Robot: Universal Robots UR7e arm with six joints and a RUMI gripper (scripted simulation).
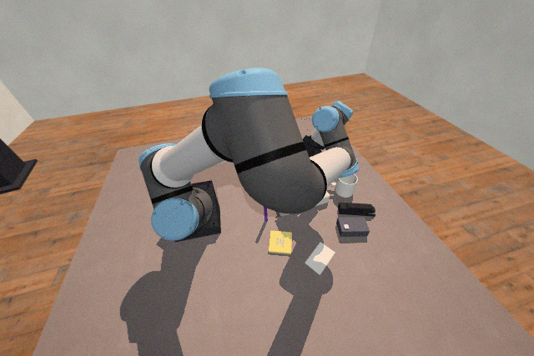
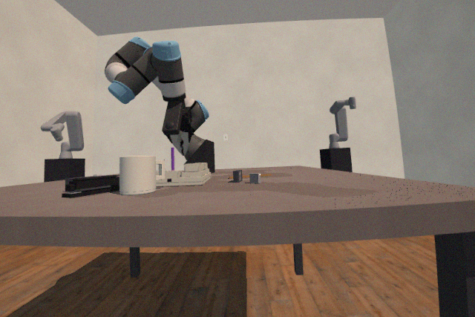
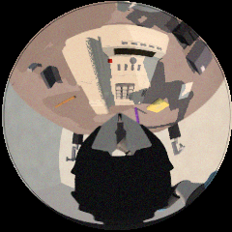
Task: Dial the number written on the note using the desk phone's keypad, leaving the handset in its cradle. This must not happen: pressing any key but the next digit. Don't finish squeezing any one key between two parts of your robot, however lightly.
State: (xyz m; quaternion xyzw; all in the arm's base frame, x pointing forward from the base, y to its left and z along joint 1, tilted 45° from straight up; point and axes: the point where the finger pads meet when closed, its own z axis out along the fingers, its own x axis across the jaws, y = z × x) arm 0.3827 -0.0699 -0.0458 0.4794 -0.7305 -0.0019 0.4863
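One gripper (image 3: 118, 117), jaws pressed together on nothing, hangs above the phone (image 3: 103, 63), its keypad (image 3: 124, 90) just ahead. Coming down slightly off-centre could press two keys or nudge the handset (image 3: 92, 72).

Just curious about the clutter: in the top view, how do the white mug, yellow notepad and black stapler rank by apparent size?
1. Black stapler, longest.
2. Yellow notepad and white mug: too close to call, since the arm hides part of the mug.
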